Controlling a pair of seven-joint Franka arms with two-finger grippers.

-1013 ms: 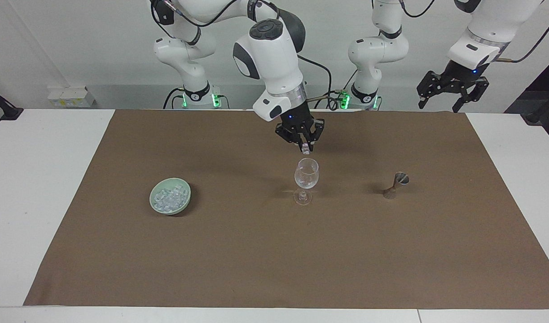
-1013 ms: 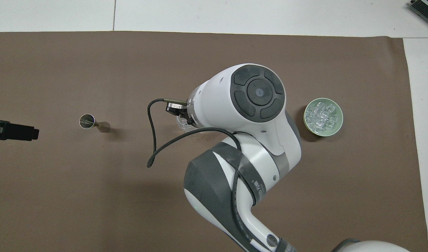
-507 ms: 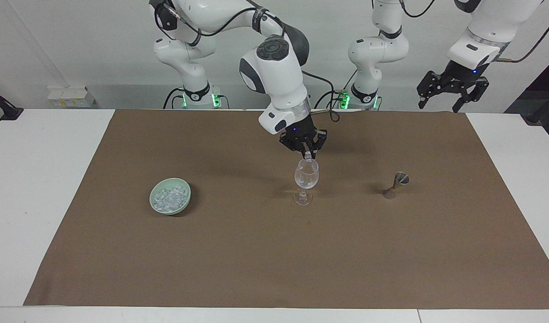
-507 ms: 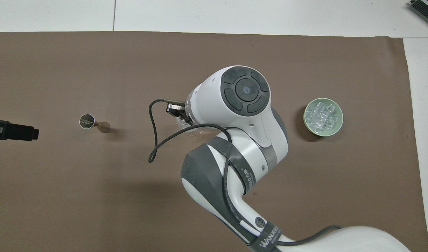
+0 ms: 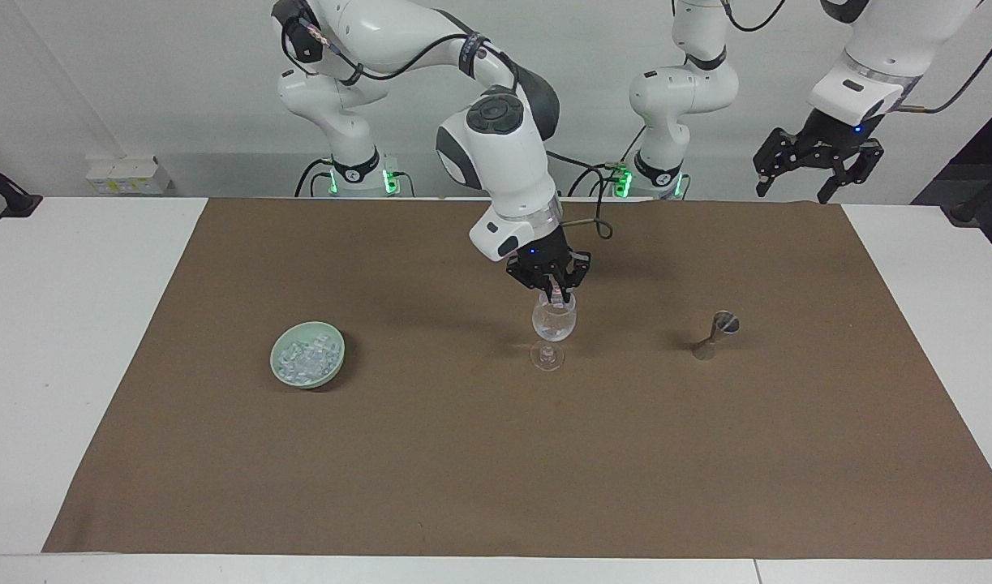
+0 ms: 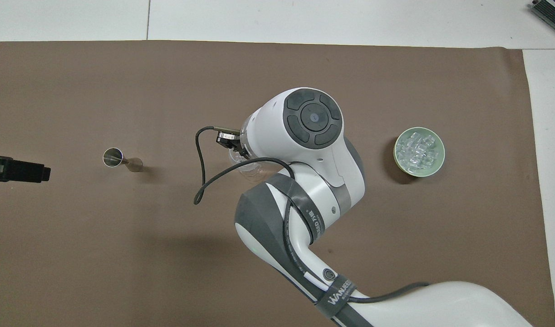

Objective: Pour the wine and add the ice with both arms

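My right gripper [image 5: 557, 297] sits at the wine glass [image 5: 553, 323] rim, jaws pinched on one ice cube (slippery, hard, so grip flat faces). Spare ice [image 5: 306, 358] sits in the bowl [image 5: 287, 376] beside the glass. My left gripper [image 5: 816, 172] waits with jaws apart.

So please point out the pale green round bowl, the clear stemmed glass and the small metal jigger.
pale green round bowl [image 5: 336, 362], facing view, rim.
clear stemmed glass [image 5: 553, 328], facing view, bowl.
small metal jigger [image 6: 112, 157], overhead view, mouth.
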